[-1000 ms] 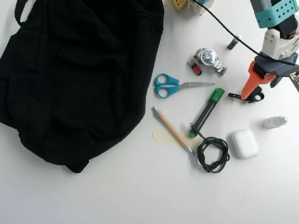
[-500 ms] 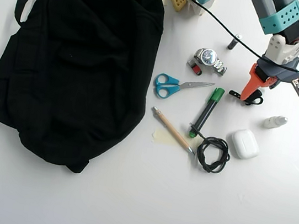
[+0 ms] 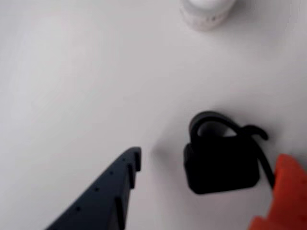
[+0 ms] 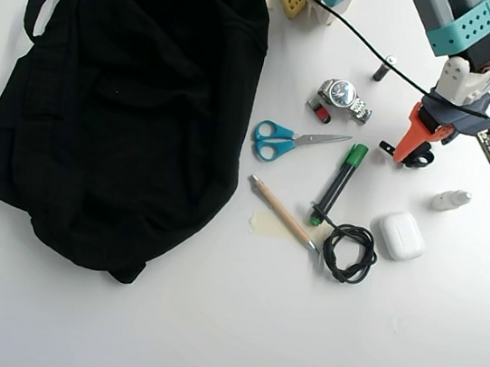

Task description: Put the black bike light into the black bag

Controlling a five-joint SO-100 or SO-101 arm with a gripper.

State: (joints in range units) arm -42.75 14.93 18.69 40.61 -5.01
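The gripper (image 3: 206,191) gapes wide around the black bike light (image 3: 220,163) at lower right, orange finger (image 3: 280,191) touching it; loop points up-frame.

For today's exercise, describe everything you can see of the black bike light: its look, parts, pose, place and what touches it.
The black bike light is a small, matte, blocky black body with a curved loop on top and a thin strap tail curling off to one side. It lies on the white table, between the open gripper's fingers, the orange one against its side and the dark one clear of it. In the overhead view it sits right of the green marker, mostly hidden beneath the orange finger.
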